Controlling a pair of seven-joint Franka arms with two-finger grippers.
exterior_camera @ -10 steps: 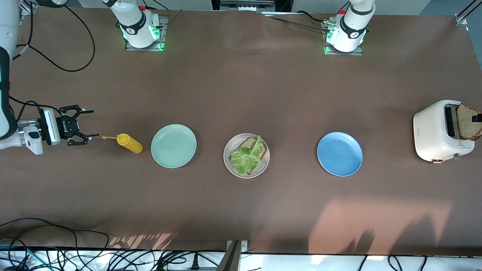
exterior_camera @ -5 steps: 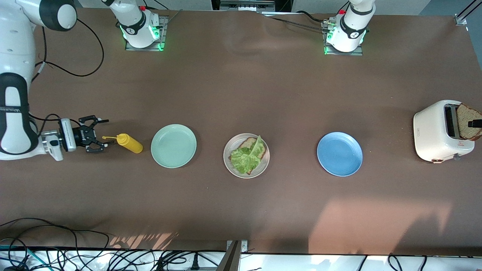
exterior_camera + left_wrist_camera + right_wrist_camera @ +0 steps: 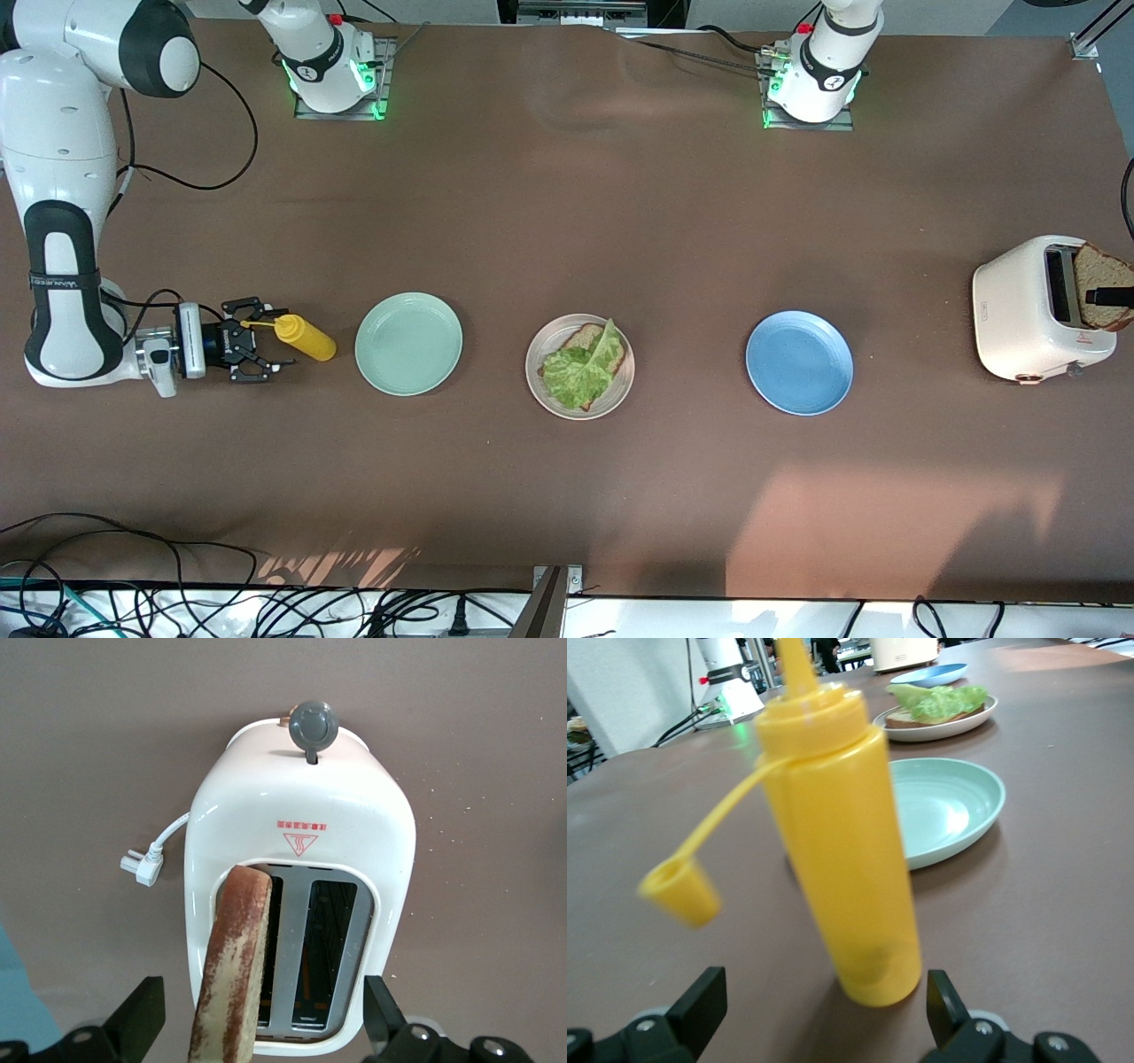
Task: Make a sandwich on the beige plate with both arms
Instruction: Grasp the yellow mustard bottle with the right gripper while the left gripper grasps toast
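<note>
The beige plate (image 3: 620, 390) sits mid-table and holds one bread slice (image 3: 586, 338) with a lettuce leaf (image 3: 578, 372) on top. A second bread slice (image 3: 1099, 282) stands up out of one slot of the white toaster (image 3: 1028, 310) at the left arm's end. My left gripper (image 3: 261, 1028) hangs over the toaster, open, with that slice (image 3: 232, 966) between its spread fingers and untouched. My right gripper (image 3: 271, 339) is low at the right arm's end. It is open, its fingers on either side of the base of a yellow squeeze bottle (image 3: 837, 859).
A mint-green plate (image 3: 408, 344) lies between the bottle (image 3: 306, 338) and the beige plate. A blue plate (image 3: 799, 361) lies between the beige plate and the toaster. The toaster's plug (image 3: 142, 866) lies loose beside it. Cables run along the table's edge nearest the camera.
My right gripper has come down and moved toward the yellow bottle, from well clear of it to straddling it. The left gripper has come down a little at the toaster.
</note>
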